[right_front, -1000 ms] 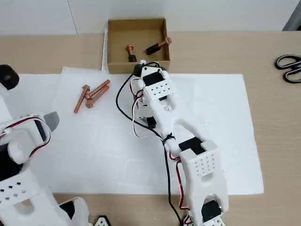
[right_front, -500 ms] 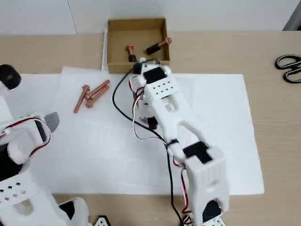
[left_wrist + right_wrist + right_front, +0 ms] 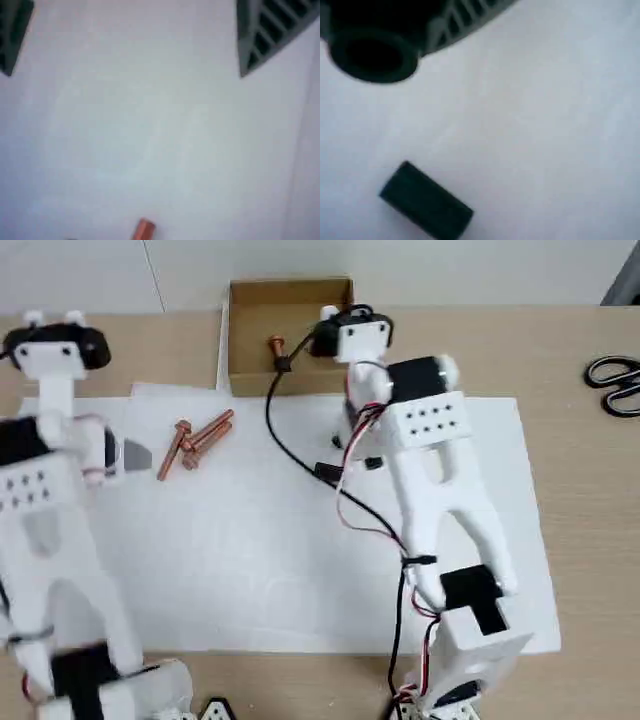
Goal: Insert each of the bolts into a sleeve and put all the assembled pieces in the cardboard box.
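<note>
The bench carries a white sheet, and the cardboard box stands at the sheet's far edge. It looks light and thin-walled, so a nudge from an arm would likely shift it. The left hand hangs over bare sheet near the loose bolts, its jaws spread wide with nothing between them. The right hand is over the sheet near the box; how far open it is I cannot tell.

The bolts are copper-coloured metal, so probably stiff, smooth and apt to roll. A hold across the mid-shank looks safest, leaving the tip free for insertion. The sleeve lies on its side on the sheet below the right hand. It is a short dark tube, likely light and rigid, best pinched across its outer wall with the bore left open.

Counted:
- one box
- three loose bolts lying together on the sheet
- one assembled piece visible in the box, where the right arm covers the other corner
- one certain sleeve, plus a dark round thing close by the right hand that may be a second, seen end-on
</note>
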